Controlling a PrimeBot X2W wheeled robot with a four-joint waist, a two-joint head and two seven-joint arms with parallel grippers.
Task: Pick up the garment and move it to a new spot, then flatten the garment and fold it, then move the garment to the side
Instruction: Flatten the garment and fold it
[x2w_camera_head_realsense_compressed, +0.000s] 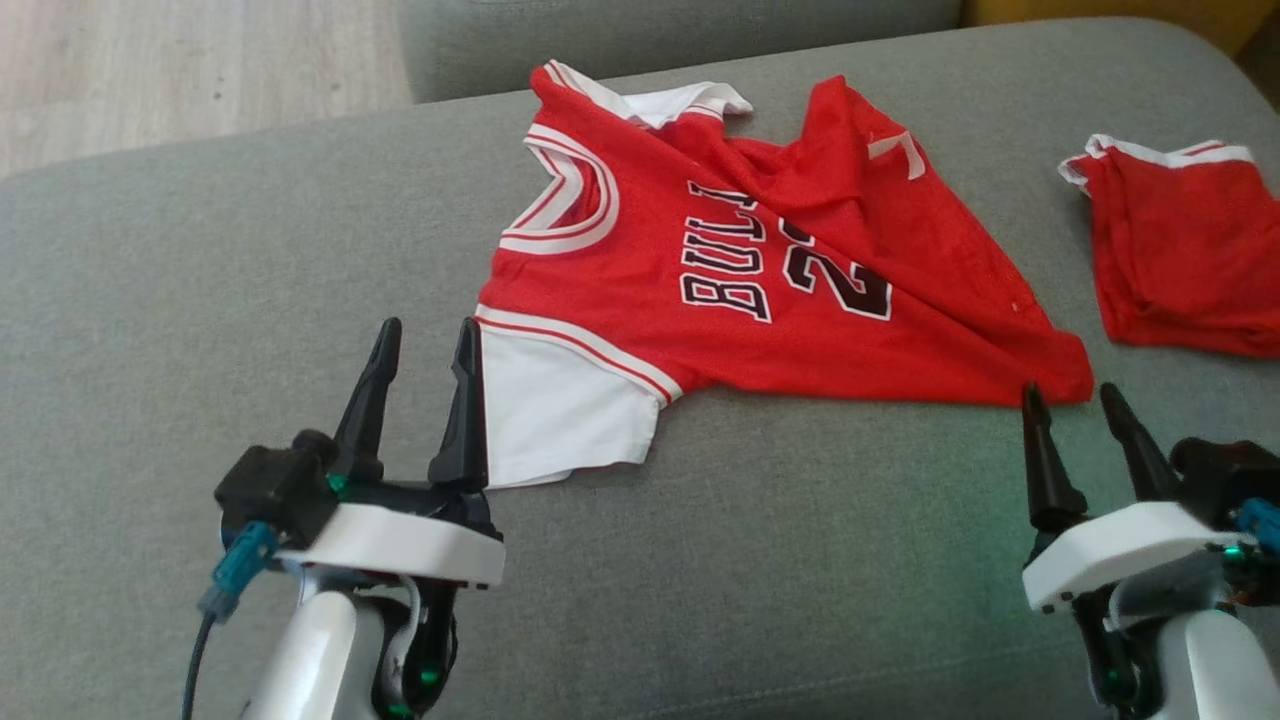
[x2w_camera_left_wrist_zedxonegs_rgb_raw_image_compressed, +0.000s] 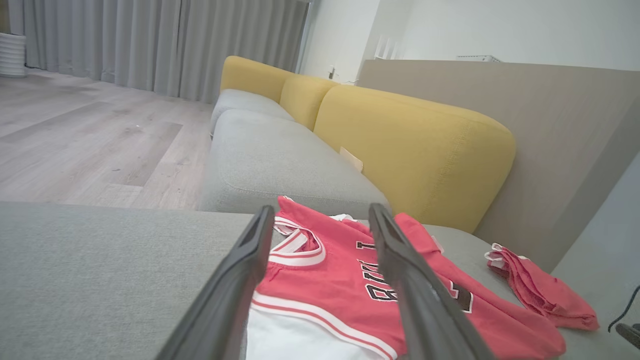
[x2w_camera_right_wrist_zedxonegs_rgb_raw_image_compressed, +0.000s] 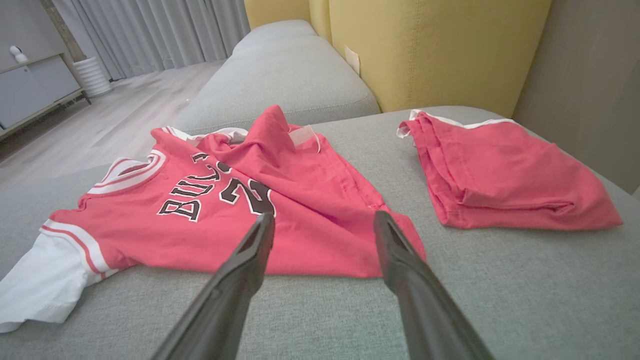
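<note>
Head view: finds the garment (x2w_camera_head_realsense_compressed: 640, 330) lying face up on the grey sofa cushion (x2w_camera_head_realsense_compressed: 800, 520), collar toward the robot's left, a fold rumpled over part of the print. Places the left gripper (x2w_camera_head_realsense_compressed: 430, 328) at the edge of the white sleeve (x2w_camera_head_realsense_compressed: 560, 410), jaws apart, gripping nothing. Places the right gripper (x2w_camera_head_realsense_compressed: 1070, 392) just short of the hem corner (x2w_camera_head_realsense_compressed: 1050, 375), jaws apart, gripping nothing. Records 1 smaller red piece (x2w_camera_head_realsense_compressed: 1180, 260) to the right, apart from the garment. Notes yellow backrests (x2w_camera_left_wrist_zedxonegs_rgb_raw_image_compressed: 415, 150) behind the cushion.
</note>
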